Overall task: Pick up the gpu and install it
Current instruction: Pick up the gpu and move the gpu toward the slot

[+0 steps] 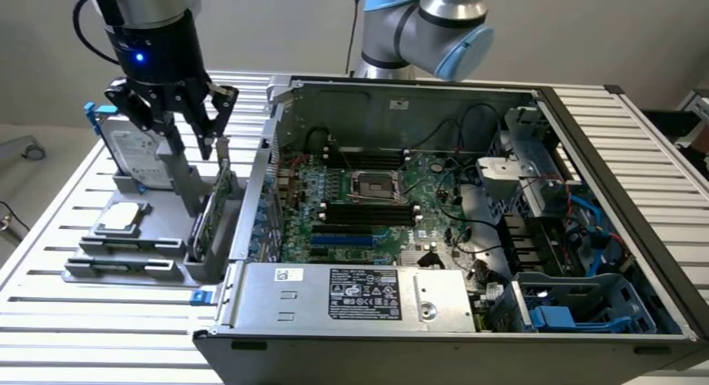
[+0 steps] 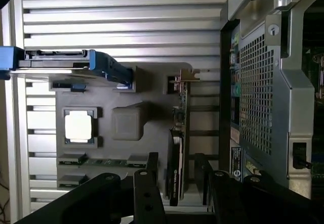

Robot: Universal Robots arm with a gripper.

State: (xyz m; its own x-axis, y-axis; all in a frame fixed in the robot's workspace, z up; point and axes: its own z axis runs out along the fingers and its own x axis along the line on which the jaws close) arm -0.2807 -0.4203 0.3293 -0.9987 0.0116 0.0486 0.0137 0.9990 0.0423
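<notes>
The gpu [image 1: 218,204] stands on its edge in a slot of the grey parts holder [image 1: 166,236], just left of the computer case. In the wrist view the gpu [image 2: 177,150] appears edge-on, green board and black cover, with its metal bracket [image 2: 185,77] at the far end. My gripper [image 1: 194,151] hangs open just above the card's middle. Its two black fingers [image 2: 147,193] straddle the card's line without touching it, and nothing is held.
The holder also carries a silver hard drive with a blue frame [image 1: 139,157], a CPU [image 1: 122,217] and memory sticks [image 1: 119,265]. The open computer case [image 1: 620,194] with its motherboard [image 1: 366,211] and blue slots [image 1: 338,236] lies to the exterior view's right. The power supply [image 1: 354,294] sits in front.
</notes>
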